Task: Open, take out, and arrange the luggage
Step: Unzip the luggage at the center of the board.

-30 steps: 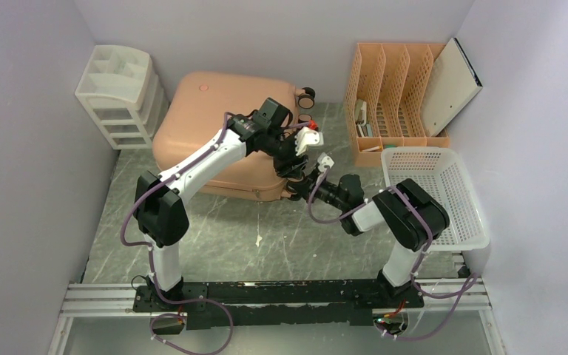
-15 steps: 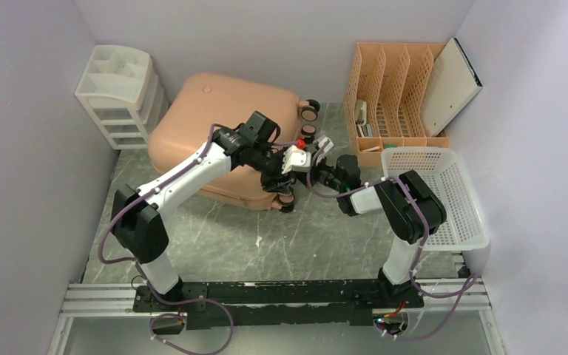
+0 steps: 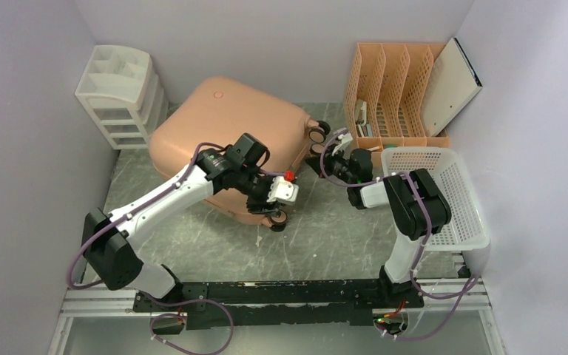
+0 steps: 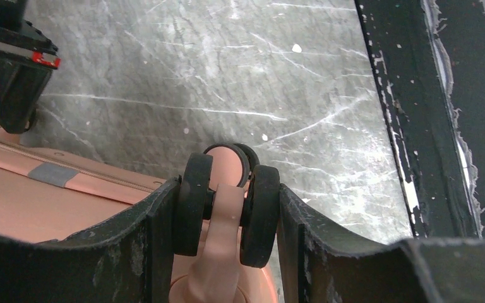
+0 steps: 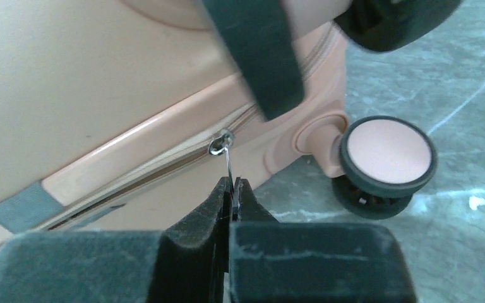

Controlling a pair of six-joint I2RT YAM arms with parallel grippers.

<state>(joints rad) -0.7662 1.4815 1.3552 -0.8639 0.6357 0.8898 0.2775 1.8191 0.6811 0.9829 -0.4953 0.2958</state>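
The salmon-pink luggage [image 3: 222,137] lies flat on the table, closed, its wheeled end turned toward the right arm. My left gripper [image 3: 276,214] is shut on the near black twin wheel [image 4: 227,202], one finger [image 4: 155,237] pressed on each side of it. My right gripper [image 5: 233,186] is shut on the thin metal zipper pull [image 5: 227,165], which hangs from the slider [image 5: 221,144] on the luggage's zipper seam [image 5: 132,180]. In the top view the right gripper [image 3: 325,150] sits at the luggage's far right corner, beside another wheel [image 5: 388,154].
An orange slotted file rack [image 3: 388,92] stands at the back right with a white board [image 3: 452,85] leaning against it. A white mesh basket [image 3: 436,194] sits by the right arm. A white drawer unit [image 3: 118,92] stands at the back left. A black rail [image 4: 429,120] edges the near side.
The luggage has swung round, its wheeled end coming nearer and to the right. My left gripper has pulled the wheel toward the near edge. The right gripper has moved up and right with the zipper pull.
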